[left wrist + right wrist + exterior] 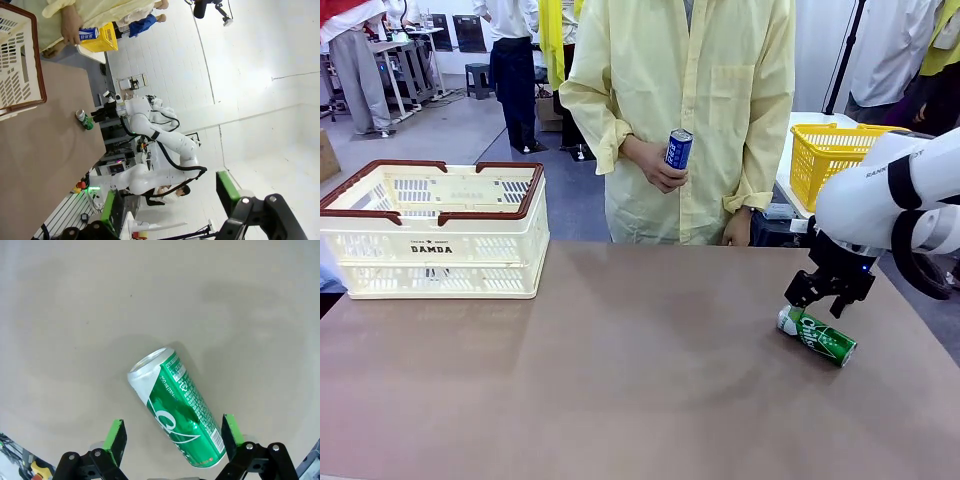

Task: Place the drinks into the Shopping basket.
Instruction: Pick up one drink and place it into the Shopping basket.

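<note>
Pick step: the right gripper [818, 303], released and wide, hovers over the green can [817, 336] lying on the bench [620, 380]; next it should lower, clench the can's body and carry it to the Shopping basket [432, 245].

Our front camera looks across the table [620, 400] from our side toward the person [680, 100] at the far edge, taking in most of its top. Our left wrist camera sits far back and rolled sideways, table down its frame's left; the right wrist camera looks straight down, close over the green can [177, 407], which all three views share.
</note>
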`<action>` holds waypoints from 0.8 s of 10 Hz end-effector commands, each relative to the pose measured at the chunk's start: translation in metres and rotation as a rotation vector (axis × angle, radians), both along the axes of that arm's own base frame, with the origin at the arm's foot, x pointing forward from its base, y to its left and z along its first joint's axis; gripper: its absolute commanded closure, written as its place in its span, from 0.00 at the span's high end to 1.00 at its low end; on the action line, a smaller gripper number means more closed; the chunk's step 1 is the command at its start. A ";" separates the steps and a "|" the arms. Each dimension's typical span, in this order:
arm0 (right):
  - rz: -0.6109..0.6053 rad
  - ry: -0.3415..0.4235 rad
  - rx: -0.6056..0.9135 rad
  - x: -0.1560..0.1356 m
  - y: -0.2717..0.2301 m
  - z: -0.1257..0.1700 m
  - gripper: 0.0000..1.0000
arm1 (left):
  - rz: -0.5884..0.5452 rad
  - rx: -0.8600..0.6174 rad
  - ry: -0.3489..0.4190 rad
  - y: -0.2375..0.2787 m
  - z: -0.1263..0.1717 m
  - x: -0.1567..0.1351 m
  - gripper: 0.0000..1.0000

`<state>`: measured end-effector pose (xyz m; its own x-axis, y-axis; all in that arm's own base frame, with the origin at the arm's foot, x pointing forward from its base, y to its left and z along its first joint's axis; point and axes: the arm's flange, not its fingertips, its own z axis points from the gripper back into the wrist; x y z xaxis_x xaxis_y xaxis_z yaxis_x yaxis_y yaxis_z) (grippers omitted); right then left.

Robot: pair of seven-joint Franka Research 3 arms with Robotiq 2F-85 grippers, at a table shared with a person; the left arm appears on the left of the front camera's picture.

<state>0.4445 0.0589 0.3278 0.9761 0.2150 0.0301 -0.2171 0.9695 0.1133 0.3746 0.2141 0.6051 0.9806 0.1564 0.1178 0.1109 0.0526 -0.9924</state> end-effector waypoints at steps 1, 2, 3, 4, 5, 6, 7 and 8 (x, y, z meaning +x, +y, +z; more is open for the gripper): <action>0.077 0.011 -0.068 0.005 0.005 -0.009 1.00 | 0.000 0.012 0.001 -0.002 -0.001 -0.004 1.00; 0.103 0.024 -0.075 0.007 0.005 -0.019 1.00 | 0.000 0.012 0.001 -0.002 -0.001 -0.004 1.00; 0.135 0.029 -0.078 0.006 0.007 -0.027 1.00 | 0.000 0.012 0.001 -0.002 -0.001 -0.004 1.00; 0.238 0.042 -0.041 0.004 0.010 -0.035 1.00 | 0.000 0.012 0.001 -0.002 -0.001 -0.004 1.00; 0.275 0.066 0.001 0.004 0.010 -0.039 1.00 | 0.000 0.012 0.001 -0.002 -0.001 -0.004 1.00; 0.292 0.060 0.004 0.002 0.010 -0.042 1.00 | 0.000 0.012 0.001 -0.002 -0.001 -0.004 1.00; 0.309 0.068 -0.008 0.001 0.009 -0.045 1.00 | 0.000 0.012 0.001 -0.002 -0.001 -0.004 1.00; 0.322 0.074 -0.010 0.001 0.009 -0.045 1.00 | 0.000 0.012 0.001 -0.002 -0.001 -0.004 1.00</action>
